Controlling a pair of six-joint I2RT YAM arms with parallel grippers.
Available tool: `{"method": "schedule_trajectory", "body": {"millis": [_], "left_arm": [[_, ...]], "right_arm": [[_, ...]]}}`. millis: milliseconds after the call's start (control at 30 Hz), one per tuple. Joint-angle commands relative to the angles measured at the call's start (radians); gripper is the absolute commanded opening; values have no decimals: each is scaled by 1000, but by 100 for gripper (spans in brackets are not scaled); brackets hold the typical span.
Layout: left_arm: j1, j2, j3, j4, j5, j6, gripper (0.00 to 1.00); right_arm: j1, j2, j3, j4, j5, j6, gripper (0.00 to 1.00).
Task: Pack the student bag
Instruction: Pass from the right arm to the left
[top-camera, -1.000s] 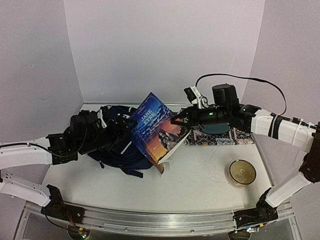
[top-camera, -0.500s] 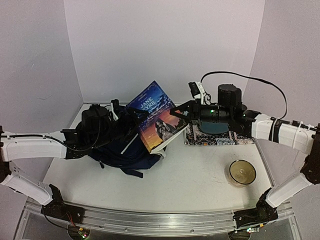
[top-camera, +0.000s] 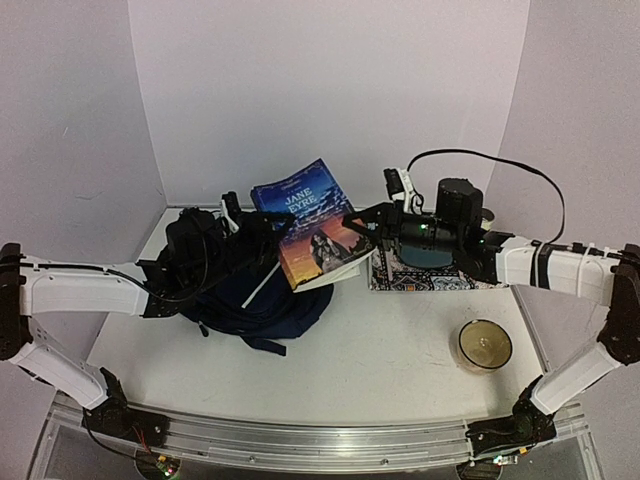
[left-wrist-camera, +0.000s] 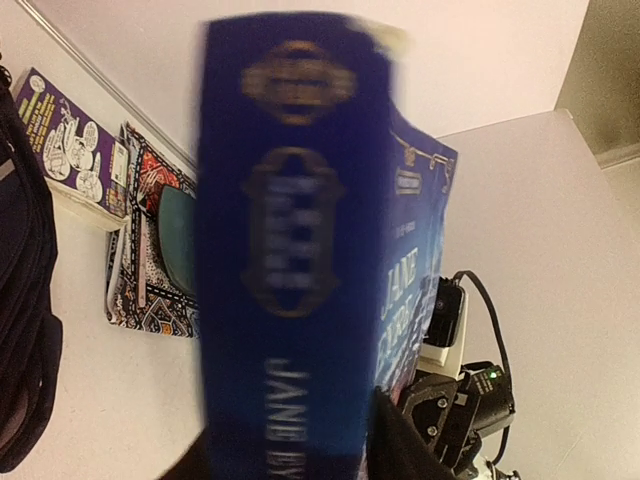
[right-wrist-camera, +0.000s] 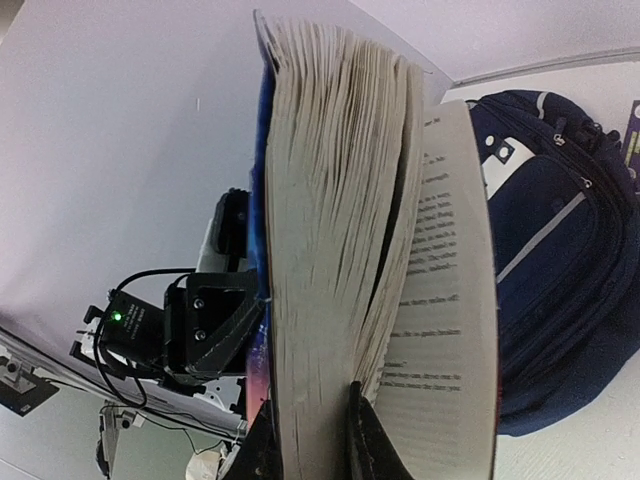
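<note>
A thick paperback book (top-camera: 310, 225) with a blue "Jane Eyre" cover hangs tilted in the air over the student bag (top-camera: 250, 300), a dark navy backpack lying at the left back of the table. My right gripper (top-camera: 352, 222) is shut on the book's page edge; in the right wrist view its fingertips (right-wrist-camera: 365, 440) pinch a block of pages (right-wrist-camera: 330, 250), with the bag (right-wrist-camera: 560, 240) behind. My left gripper (top-camera: 262, 232) holds the opposite side. In the left wrist view the blue spine (left-wrist-camera: 290, 250) fills the gap, with the gripper (left-wrist-camera: 290, 460) shut on it.
A patterned mat with a dark teal plate (top-camera: 430, 270) lies under my right arm at the back right. A round bowl (top-camera: 485, 343) stands front right. A purple comic booklet (left-wrist-camera: 65, 140) lies by the back wall next to the mat (left-wrist-camera: 140, 290).
The book has risen and shifted back over the bag, its cover lying flatter. My left gripper came up to the spine and closed on it. The right gripper kept its hold.
</note>
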Motion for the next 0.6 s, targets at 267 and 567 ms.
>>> {"method": "schedule_trajectory", "body": {"millis": [267, 567], "left_arm": [[-9, -65, -4, 222, -47, 0, 0], [13, -70, 10, 265, -167, 28, 0]], "right_arm": [[23, -11, -1, 33, 114, -26, 64], [47, -93, -212, 164, 316, 185, 98]]}}
